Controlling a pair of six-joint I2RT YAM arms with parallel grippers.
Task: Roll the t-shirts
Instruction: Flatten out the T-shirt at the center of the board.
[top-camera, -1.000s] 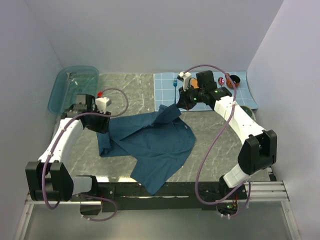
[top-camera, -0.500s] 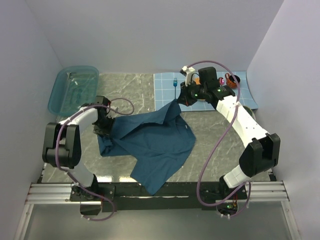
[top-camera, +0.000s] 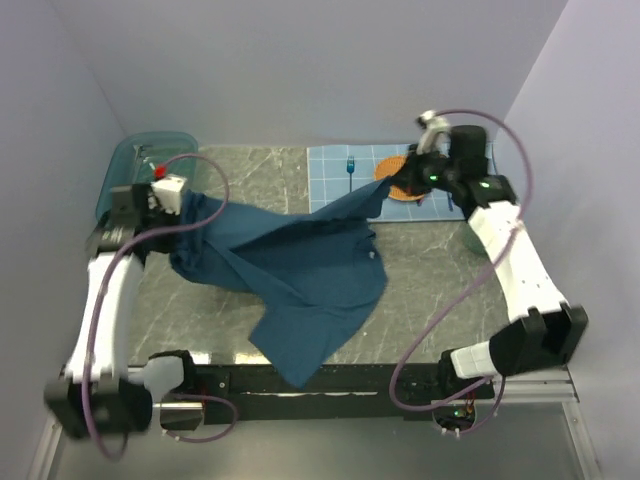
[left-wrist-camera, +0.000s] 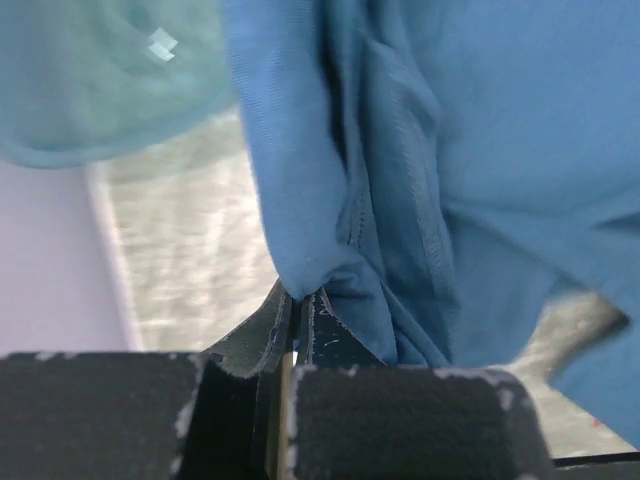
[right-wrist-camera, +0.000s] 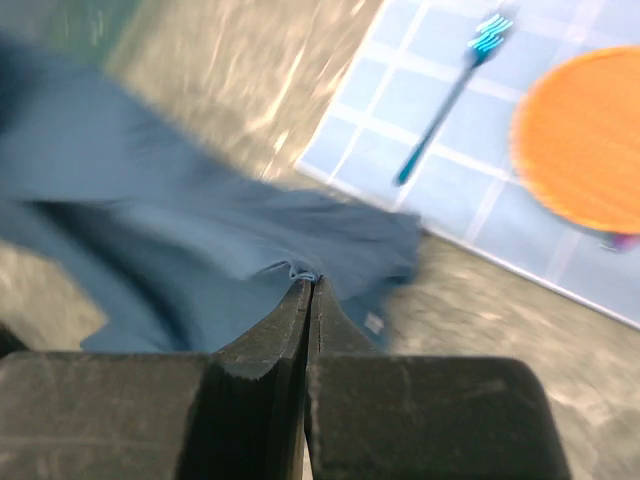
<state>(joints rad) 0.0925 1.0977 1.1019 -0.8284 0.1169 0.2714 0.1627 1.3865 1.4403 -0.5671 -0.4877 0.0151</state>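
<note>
A dark teal-blue t-shirt hangs stretched between both arms above the marble table, its lower part draped toward the near edge. My left gripper is shut on the shirt's left edge, near the tub. In the left wrist view the t-shirt bunches out from the closed left gripper. My right gripper is shut on the shirt's right corner, raised over the placemat's near edge. Seen from the right wrist, a fold of the t-shirt is pinched at the tips of the right gripper.
A see-through teal tub stands at the back left. A light blue gridded placemat at the back right carries an orange plate and a blue fork. Walls close in on the left, back and right.
Both arms have lifted and spread apart, pulling the shirt taut off the table. My left gripper closed on the shirt's left edge and rose toward the tub; the right moved right over the placemat.
</note>
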